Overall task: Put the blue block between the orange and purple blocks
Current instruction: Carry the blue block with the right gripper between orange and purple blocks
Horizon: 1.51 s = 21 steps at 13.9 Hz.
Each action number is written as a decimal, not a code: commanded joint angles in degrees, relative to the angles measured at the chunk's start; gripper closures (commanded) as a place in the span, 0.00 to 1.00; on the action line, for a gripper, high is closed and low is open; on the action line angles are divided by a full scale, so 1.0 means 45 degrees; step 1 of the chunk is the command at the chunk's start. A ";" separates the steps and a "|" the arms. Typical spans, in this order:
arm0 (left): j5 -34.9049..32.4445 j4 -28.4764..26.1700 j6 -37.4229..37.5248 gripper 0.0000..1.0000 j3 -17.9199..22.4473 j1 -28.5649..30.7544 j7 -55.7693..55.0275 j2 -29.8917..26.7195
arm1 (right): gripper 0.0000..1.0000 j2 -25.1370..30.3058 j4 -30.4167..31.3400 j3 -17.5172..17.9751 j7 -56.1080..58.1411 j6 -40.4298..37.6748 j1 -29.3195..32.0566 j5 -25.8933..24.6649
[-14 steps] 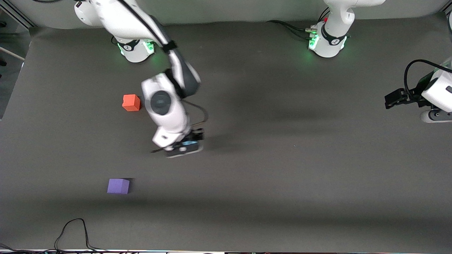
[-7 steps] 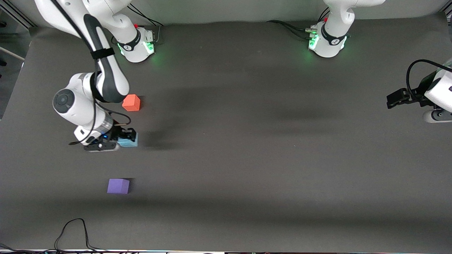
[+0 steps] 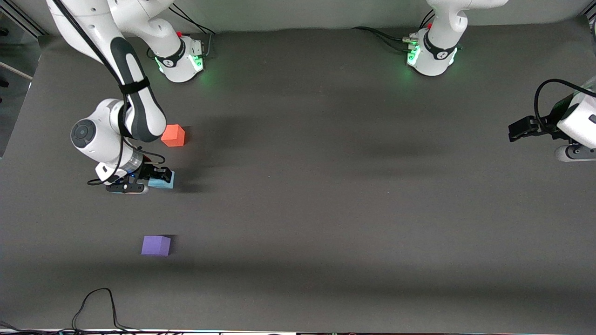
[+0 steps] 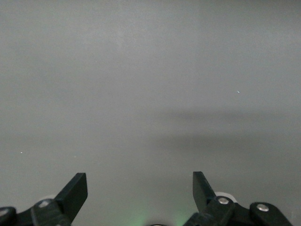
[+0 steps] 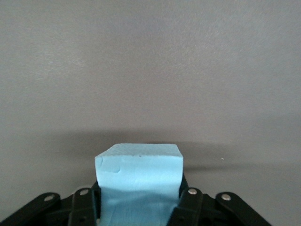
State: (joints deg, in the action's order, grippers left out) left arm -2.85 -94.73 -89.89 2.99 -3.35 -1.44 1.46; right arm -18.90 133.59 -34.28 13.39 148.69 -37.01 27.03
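My right gripper (image 3: 158,177) is shut on the light blue block (image 3: 164,180) and holds it low over the table, between the orange block (image 3: 173,135) and the purple block (image 3: 156,245). The orange block is farther from the front camera, the purple one nearer. In the right wrist view the blue block (image 5: 138,181) sits clamped between the fingers. My left gripper (image 3: 513,130) waits open and empty at the left arm's end of the table; in the left wrist view (image 4: 139,190) only bare table shows between its fingertips.
The dark grey table (image 3: 326,209) carries only the three blocks. A black cable (image 3: 100,302) loops at the edge nearest the front camera. The arm bases (image 3: 179,58) (image 3: 430,53) stand along the edge farthest from it.
My right arm has swung from the table's middle toward its own end, carrying the blue block to a spot between the orange and purple blocks, and has come lower. The left arm has stayed put.
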 commanded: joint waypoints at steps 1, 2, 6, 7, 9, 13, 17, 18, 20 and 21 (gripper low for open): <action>0.0183 -0.0315 0.0111 0.00 0.0058 0.0254 0.0805 -0.0363 | 0.67 -0.0857 -0.0097 0.0059 0.1044 0.0900 -0.0270 0.1180; 0.0241 -0.0393 0.0131 0.00 0.0077 0.0488 0.1621 -0.0363 | 0.66 -0.0859 -0.0097 0.0039 0.1260 0.0902 -0.0251 0.1201; 0.0300 -0.0413 0.0034 0.00 0.0077 0.0608 0.1709 -0.0363 | 0.61 -0.0956 -0.0136 0.0039 0.1770 0.0922 -0.0212 0.1221; 0.0378 -0.0433 0.0014 0.00 0.0058 0.0627 0.1205 -0.0363 | 0.52 -0.1014 -0.0155 0.0059 0.1770 0.0922 -0.0212 0.1221; 0.0417 -0.0472 -0.0083 0.00 0.0038 0.0589 0.0362 -0.0421 | 0.00 -0.1054 -0.0214 0.0039 0.1770 0.0922 -0.0231 0.1337; 0.0476 -0.1369 -0.0591 0.00 -0.0079 0.0432 0.0262 -0.0928 | 0.00 -0.0393 -0.0350 -0.0097 0.1654 0.0805 -0.0251 0.1338; 0.0456 -0.1370 -0.0553 0.00 -0.0528 0.0451 -0.0226 -0.0929 | 0.00 0.0759 -0.0487 -0.0624 0.1770 0.0144 -0.0310 0.1222; 0.0437 -0.1370 -0.0475 0.00 -0.0528 0.0490 -0.0091 -0.0910 | 0.00 0.1091 -0.0507 -0.0838 0.1789 -0.0459 -0.0310 0.1027; 0.0379 -0.1351 -0.0494 0.00 -0.0528 0.0491 -0.0050 -0.0871 | 0.00 0.1542 -0.1187 -0.1325 0.1751 -0.2096 -0.0310 0.0094; 0.0359 -0.1351 -0.0494 0.00 -0.0528 0.0491 -0.0070 -0.0871 | 0.00 0.1640 -0.1887 -0.1715 0.1654 -0.3285 -0.0310 -0.0395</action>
State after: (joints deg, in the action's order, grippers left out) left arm -1.06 -98.98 -91.09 0.51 -1.05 -1.21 -0.74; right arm -14.37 128.72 -38.98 19.91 141.79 -37.94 28.56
